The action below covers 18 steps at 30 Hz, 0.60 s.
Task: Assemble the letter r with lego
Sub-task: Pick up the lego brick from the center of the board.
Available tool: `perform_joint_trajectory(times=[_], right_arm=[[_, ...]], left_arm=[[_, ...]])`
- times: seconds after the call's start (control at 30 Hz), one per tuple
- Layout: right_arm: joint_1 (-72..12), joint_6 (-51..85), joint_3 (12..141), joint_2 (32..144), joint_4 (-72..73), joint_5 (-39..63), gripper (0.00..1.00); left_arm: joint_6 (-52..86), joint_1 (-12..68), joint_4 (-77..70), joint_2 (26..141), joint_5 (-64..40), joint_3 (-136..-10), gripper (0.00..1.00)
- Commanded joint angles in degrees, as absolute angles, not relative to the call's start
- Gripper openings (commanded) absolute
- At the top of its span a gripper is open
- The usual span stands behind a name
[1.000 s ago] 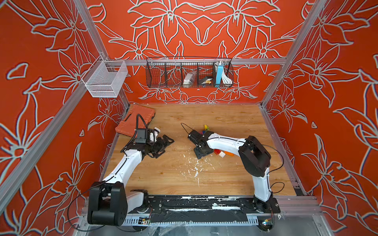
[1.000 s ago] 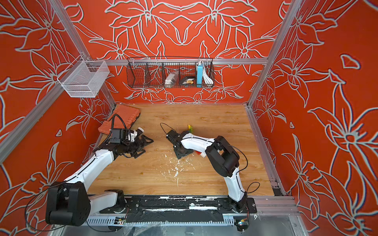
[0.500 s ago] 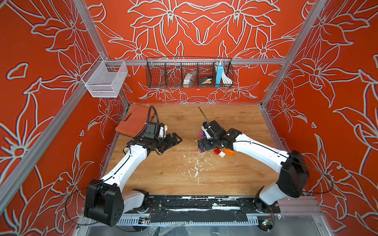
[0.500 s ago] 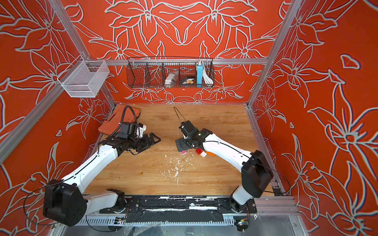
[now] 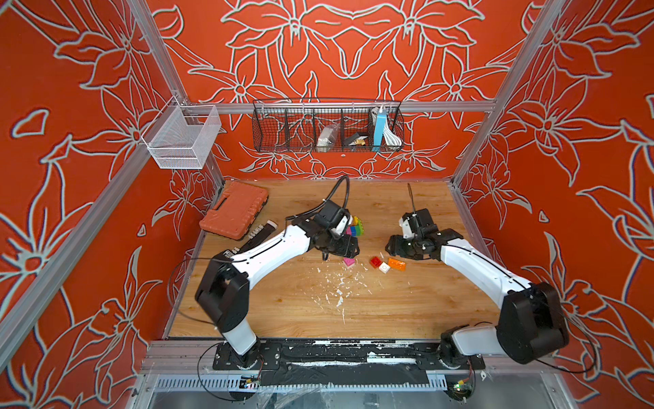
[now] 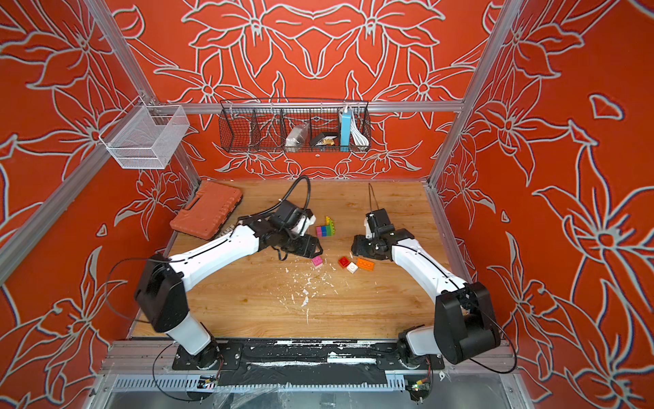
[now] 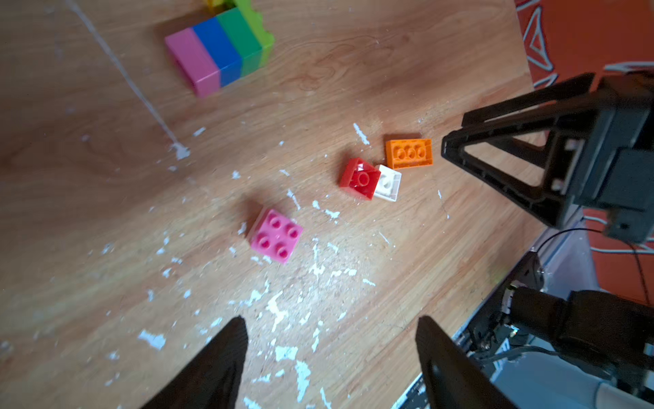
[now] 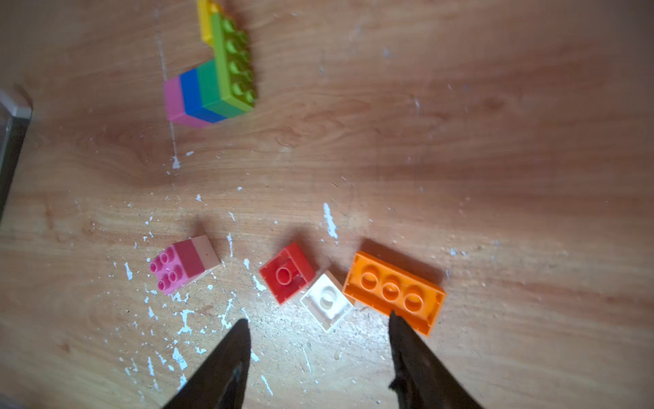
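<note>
Lying on its side on the wooden table (image 5: pixel 283 311), toward the back of the middle: a joined lego stack (image 6: pixel 327 229), pink, blue, green and lime in a row, with a yellow piece at the lime end. Nearer the front, well apart from the stack, four loose pieces in a rough line: a pink brick (image 7: pixel 276 235), studs up, on its own; then a red brick (image 8: pixel 286 272) and a white brick (image 8: pixel 327 300), touching, both underside up; then an orange brick (image 8: pixel 394 290), also underside up, just beside the white one. Scattered around and in front of them, white flecks (image 5: pixel 339 301).

Poised near the pink brick, left gripper (image 7: pixel 331 324): jaws well apart, nothing between them. Just behind the orange brick, right gripper (image 8: pixel 317 318): jaws spread, empty, white brick just ahead of the gap. One fingertip overlapping the orange brick's edge in the wrist view, contact not clear.

At the back left, an orange case (image 5: pixel 235 210); on the back wall, a black wire basket (image 5: pixel 283 127).
</note>
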State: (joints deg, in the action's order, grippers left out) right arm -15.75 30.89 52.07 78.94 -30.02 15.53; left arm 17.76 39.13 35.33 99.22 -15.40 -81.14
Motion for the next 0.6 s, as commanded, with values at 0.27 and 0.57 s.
perform_joint_trajectory(times=[0.27,0.57], right_arm=[[3.37,37.28,42.78,70.75,-28.30,28.72,0.63],[6.02,37.38,41.75,65.80,-29.53,29.42,0.62]], left_arm=[[2.20,47.27,50.42,121.17,-5.77,-103.46,0.69],[-1.47,49.21,54.75,130.41,-3.35,-112.51,0.68]])
